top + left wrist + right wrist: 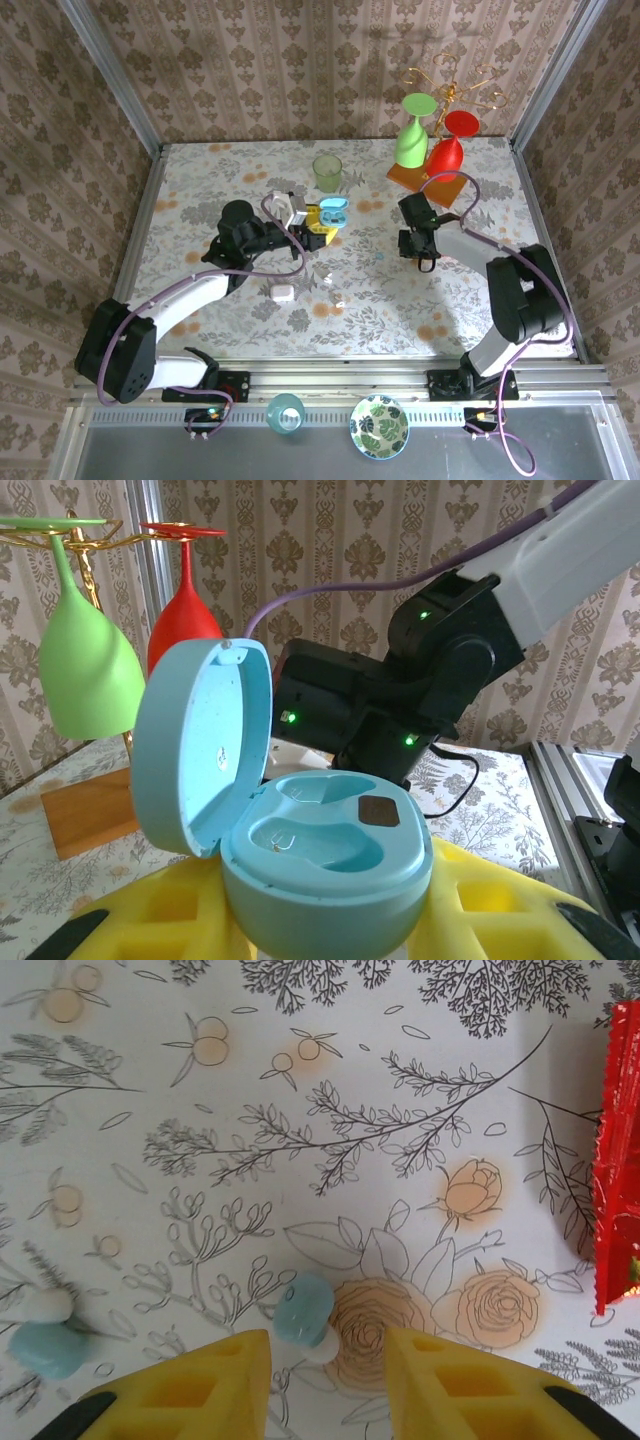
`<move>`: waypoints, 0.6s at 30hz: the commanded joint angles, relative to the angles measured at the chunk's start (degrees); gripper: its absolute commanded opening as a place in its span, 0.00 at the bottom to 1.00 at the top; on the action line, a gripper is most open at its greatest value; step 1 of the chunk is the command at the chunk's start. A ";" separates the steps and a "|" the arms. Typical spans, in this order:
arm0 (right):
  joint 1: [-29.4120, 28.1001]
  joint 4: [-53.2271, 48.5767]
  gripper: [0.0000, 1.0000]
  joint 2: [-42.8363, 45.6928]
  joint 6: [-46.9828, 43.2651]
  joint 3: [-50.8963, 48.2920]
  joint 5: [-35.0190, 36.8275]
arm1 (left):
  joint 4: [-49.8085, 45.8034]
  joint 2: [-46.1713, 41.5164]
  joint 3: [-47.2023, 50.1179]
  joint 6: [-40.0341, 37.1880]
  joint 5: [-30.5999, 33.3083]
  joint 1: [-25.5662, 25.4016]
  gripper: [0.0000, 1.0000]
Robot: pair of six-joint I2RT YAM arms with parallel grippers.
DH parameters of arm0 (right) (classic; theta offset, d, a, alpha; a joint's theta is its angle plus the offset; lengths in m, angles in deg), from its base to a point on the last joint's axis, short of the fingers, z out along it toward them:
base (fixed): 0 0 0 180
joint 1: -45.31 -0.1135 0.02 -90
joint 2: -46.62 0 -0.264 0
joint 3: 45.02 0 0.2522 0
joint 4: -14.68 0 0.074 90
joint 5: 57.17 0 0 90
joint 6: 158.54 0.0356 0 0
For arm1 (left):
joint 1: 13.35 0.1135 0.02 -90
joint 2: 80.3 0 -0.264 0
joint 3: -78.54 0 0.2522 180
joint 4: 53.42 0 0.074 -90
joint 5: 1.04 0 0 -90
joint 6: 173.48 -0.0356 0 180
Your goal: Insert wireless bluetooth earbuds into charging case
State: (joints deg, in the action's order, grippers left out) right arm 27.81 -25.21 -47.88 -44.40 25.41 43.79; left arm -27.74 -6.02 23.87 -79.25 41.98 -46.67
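On the flowered table [400,300] we saw the left gripper [318,232] clamped on the open blue case [320,850], held up near the middle toward the far edge, so its hollows faced up for loading. The right gripper [328,1345] hung low, right of the middle, with a pale blue earbud [303,1310] between its fingers, apparently for a pickup. We could not tell whether they gripped it, and a second earbud [45,1345] lay nearby.

Robot test cell dressed like a home, wallpaper panels [300,60] in a metal frame [110,75], flowered table [200,170], left arm [190,300] and right arm [520,290] bolted on a rail [340,378], glasses [412,138] on rack [452,90].
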 commanded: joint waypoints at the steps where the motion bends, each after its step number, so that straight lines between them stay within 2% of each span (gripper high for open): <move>1: -0.30 -1.86 0.35 -3.15 -1.00 3.54 3.69 | 1.43 -0.45 -1.70 -0.76 -1.34 0.38 0.25; 13: -1.21 -2.28 0.30 -8.19 -0.28 4.77 2.34 | 1.17 -0.63 -1.59 -0.81 -0.91 0.36 0.25; 18: -1.40 -2.39 0.22 -9.10 -0.06 4.86 2.07 | 1.00 -0.57 -1.72 -0.91 -1.02 0.36 0.25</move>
State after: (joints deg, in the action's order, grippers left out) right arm 26.83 -25.45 -56.06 -44.68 29.01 44.88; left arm -27.78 -6.02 23.87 -79.25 41.85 -46.63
